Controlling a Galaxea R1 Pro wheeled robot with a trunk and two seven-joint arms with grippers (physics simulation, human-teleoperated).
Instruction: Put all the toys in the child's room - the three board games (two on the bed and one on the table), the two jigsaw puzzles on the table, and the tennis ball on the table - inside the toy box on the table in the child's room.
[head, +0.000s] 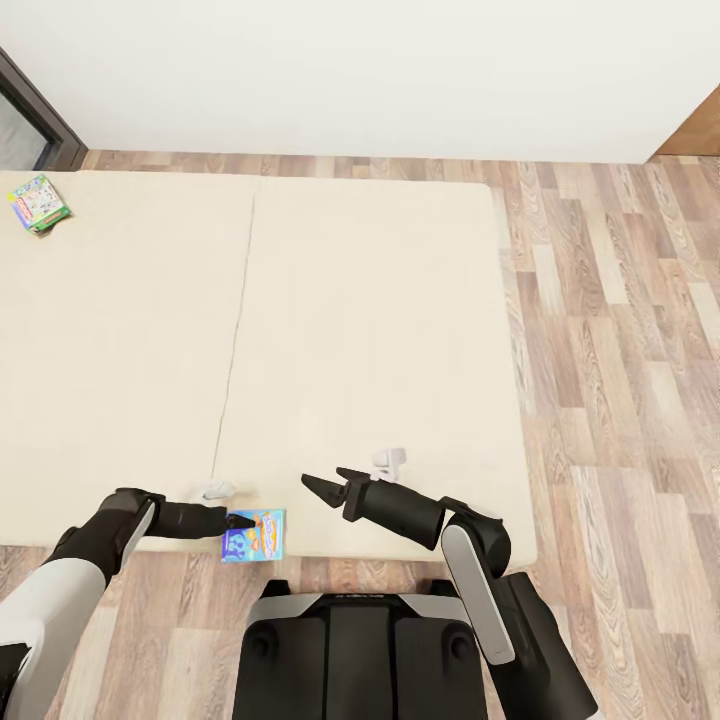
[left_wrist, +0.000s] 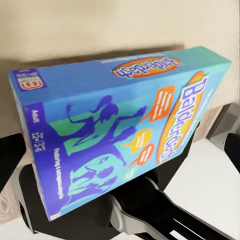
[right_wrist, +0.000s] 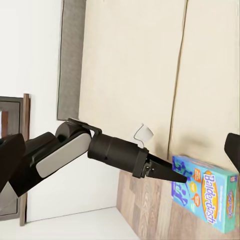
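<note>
Robot's parked at the near edge of the bed (head: 370, 330), both arms out low over it. Left gripper (head: 238, 521) has the blue board game (head: 254, 535) by its left end, fingers closed on it. The box hangs at the mattress's near edge, partly over the wood floor (head: 620, 330), prob. so it comes clear of the bed w/o dragging. In the left wrist view the box (left_wrist: 120, 130) sits tilted right in front of the camera, cover art facing it. In the right wrist view the left gripper's dark fingers (right_wrist: 162, 171) meet the box end (right_wrist: 204, 190), so the hold looks like an end pinch, not a full wrap. Could swing.

Right gripper (head: 325, 482) hovers just right of the box, jaws spread, holding nothing; likely standby. Second board game (head: 38, 203), green-white, lies far left on the bed, well apart, not yet fetched. Toy box & table: not here.
</note>
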